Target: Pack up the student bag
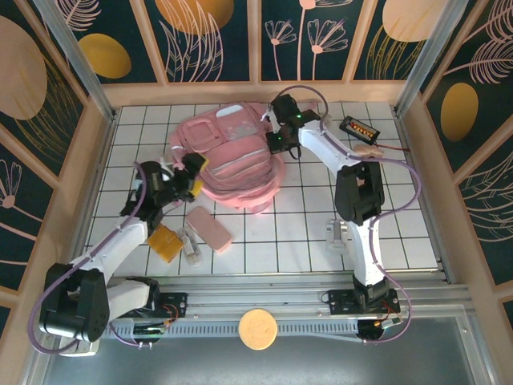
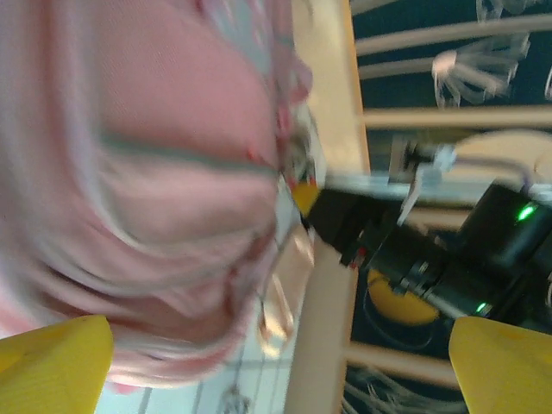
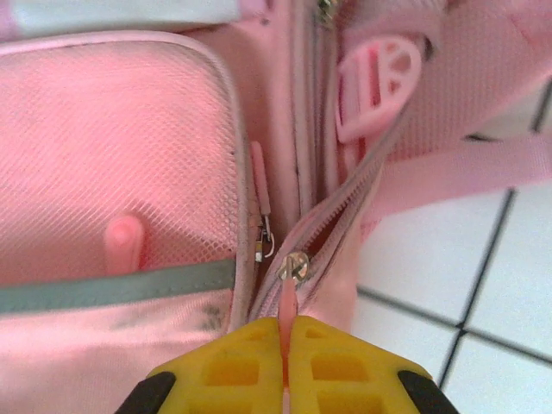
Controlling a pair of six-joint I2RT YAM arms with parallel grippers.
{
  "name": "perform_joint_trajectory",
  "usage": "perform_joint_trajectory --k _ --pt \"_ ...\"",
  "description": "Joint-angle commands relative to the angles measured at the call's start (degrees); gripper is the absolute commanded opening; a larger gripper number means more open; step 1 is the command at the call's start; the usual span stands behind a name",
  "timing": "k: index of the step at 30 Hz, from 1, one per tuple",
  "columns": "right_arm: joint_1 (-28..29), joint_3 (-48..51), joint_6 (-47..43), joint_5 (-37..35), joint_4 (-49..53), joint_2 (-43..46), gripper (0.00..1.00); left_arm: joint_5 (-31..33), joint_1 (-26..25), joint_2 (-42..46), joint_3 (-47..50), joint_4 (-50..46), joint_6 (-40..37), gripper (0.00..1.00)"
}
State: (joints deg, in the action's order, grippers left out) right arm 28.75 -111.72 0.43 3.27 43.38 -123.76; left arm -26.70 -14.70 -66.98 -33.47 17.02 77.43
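Observation:
The student bag (image 1: pixel 232 156) lies flat on the tiled table, a large pink backpack with grey reflective strips. My right gripper (image 1: pixel 277 141) is at the bag's right edge. In the right wrist view its yellow jaws (image 3: pixel 285 332) are shut on the pink zipper pull (image 3: pixel 285 302) of the main zip, just below the metal slider (image 3: pixel 296 266). The zip gapes slightly above the slider. My left gripper (image 1: pixel 195 176) is at the bag's near-left edge. In the blurred left wrist view it (image 2: pixel 280 349) is wide open, with the bag (image 2: pixel 147 190) close in front.
A flat pink pencil case (image 1: pixel 210 229), a yellow pad (image 1: pixel 164 243) and a small pale item (image 1: pixel 190 245) lie near the left arm. A black device (image 1: pixel 358 128) and a beige piece (image 1: pixel 370 149) lie at the far right. Wooden walls surround the table.

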Motion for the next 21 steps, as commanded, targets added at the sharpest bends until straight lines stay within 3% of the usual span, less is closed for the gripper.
perform_joint_trajectory --k 1,10,21 --pt "3.06 3.15 2.94 6.72 1.52 6.22 0.0 4.52 -6.69 -0.16 2.89 2.84 11.35 0.99" --pt "6.34 9.57 5.98 9.21 -2.65 9.98 0.0 9.17 -13.88 -1.75 10.72 11.07 24.13 0.99" --pt "7.51 12.22 4.83 6.82 -2.1 10.55 0.0 11.08 -14.22 -17.36 12.42 17.13 21.92 0.96"
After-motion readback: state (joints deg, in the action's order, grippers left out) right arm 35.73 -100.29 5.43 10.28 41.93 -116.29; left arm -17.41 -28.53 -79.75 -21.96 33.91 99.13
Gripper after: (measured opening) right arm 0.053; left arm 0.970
